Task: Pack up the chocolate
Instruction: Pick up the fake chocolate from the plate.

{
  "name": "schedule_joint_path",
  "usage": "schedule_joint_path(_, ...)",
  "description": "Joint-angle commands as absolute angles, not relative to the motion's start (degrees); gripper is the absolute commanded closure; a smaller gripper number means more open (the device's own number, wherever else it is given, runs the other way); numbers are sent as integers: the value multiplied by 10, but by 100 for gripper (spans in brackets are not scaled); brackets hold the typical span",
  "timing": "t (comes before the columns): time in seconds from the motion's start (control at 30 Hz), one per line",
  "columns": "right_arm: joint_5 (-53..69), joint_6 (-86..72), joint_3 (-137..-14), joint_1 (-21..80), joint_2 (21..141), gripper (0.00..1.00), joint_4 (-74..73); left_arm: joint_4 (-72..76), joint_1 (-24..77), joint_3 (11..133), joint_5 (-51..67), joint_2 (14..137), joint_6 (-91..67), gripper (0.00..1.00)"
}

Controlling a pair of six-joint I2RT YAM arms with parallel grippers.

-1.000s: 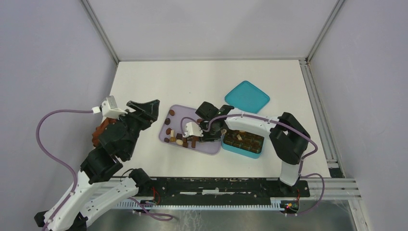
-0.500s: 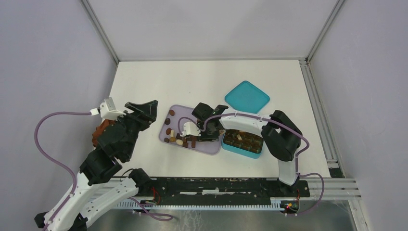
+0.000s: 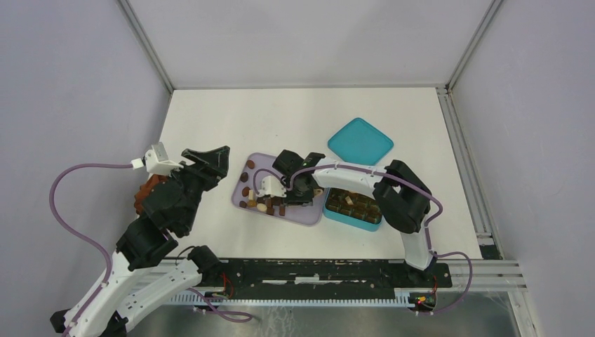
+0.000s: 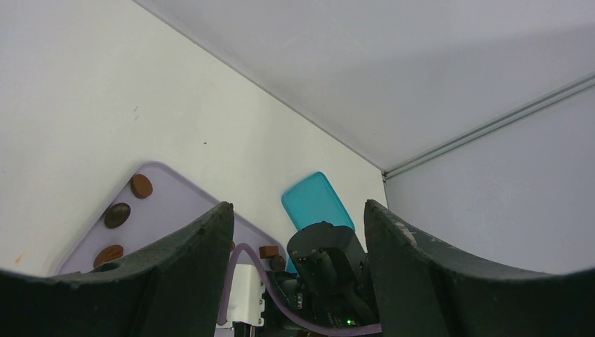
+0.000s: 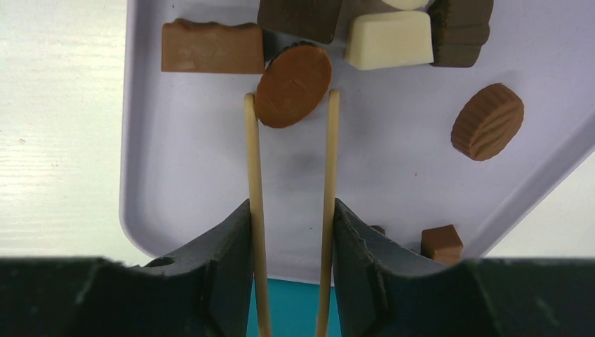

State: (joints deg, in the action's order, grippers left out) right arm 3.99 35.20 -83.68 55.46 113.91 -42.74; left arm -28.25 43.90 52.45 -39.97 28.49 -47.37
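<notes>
The chocolate lies as small pieces on a lilac tray (image 3: 309, 214). In the right wrist view a round mid-brown piece (image 5: 292, 86) sits between the tips of two thin beige tong arms (image 5: 254, 168). My right gripper (image 5: 289, 210) is shut on these tongs, low over the tray (image 5: 189, 175). Close by are a brown bar (image 5: 212, 48), a cream-white piece (image 5: 390, 39) and another round piece (image 5: 487, 121). The teal box (image 3: 354, 208) right of the tray holds several pieces. My left gripper (image 3: 210, 160) hangs open and empty left of the tray.
The teal lid (image 3: 360, 141) lies flat behind the box. A rust-brown cloth lump (image 3: 145, 193) sits under my left arm by the left wall. A small brown cube (image 5: 441, 243) rests near the tray's edge. Metal rails border the table's right side and back.
My right arm has moved slightly and sunk a little over the tray, bringing the tongs down to the round piece. The left arm has hardly moved.
</notes>
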Motion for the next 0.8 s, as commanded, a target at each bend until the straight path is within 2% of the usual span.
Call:
schedule_joint_path(0.0,23,335,-874,563,1152,54,-441,-269,440,526,-411,284,-485,26)
schedule_joint_path(0.33,11,326,-906,569,1176,55,-458,-263,440,523,-409,284,-486,26)
schedule_joint_path(0.6,14,322,-901,568,1149,80,-454,-260,440,524,-407,286,-485,26)
schedule_joint_path(0.77,18,321,-891,565,1127,85,-448,-256,440,523,-402,291,-486,26)
